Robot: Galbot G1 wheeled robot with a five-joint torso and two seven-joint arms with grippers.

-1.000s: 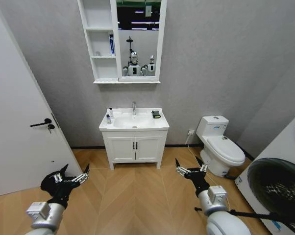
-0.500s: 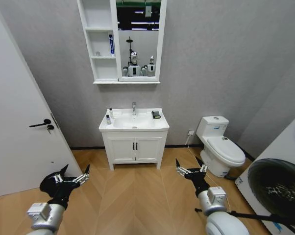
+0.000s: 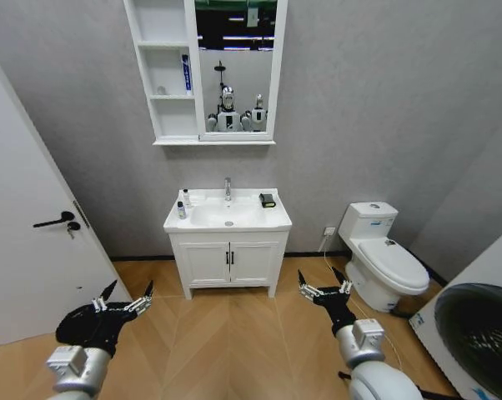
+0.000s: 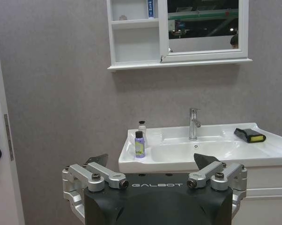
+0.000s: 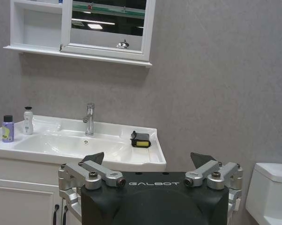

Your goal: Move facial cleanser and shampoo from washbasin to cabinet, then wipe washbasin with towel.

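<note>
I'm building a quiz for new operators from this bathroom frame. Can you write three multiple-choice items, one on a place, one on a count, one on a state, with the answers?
1. Where does the towel lie?
A. On the washbasin rim, right of the faucet
B. On the toilet lid
C. On a cabinet shelf

2. How many bottles stand on the washbasin?
A. None
B. Two
C. Four

3. What state are the two claws in?
A. Both shut on bottles
B. One holds the towel
C. Both open and empty

Answers:
1 A, the black cloth sits on the rim's right side.
2 B, a white and a purple one stand at the left corner.
3 C, left claw and right claw hang spread over the floor, short of the vanity.
</note>
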